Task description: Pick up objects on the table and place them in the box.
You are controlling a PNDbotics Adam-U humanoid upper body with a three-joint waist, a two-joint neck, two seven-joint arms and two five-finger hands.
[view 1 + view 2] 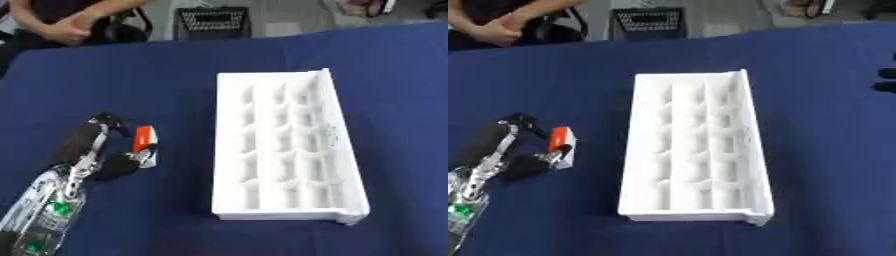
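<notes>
Blue cloth (157, 75) covers the tabletop. Near its left edge, the left hand (105, 150) pinches a small orange-and-white block (145, 142); lift clear, then carry toward the white compartmented foam box (280, 145) mid-table.

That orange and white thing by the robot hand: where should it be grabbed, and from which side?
A guess: pinch the packet across its two long flat faces. It stands narrow and upright on the cloth, and the left robot hand already sits at its left, fingers touching it, so come from that side.
</notes>
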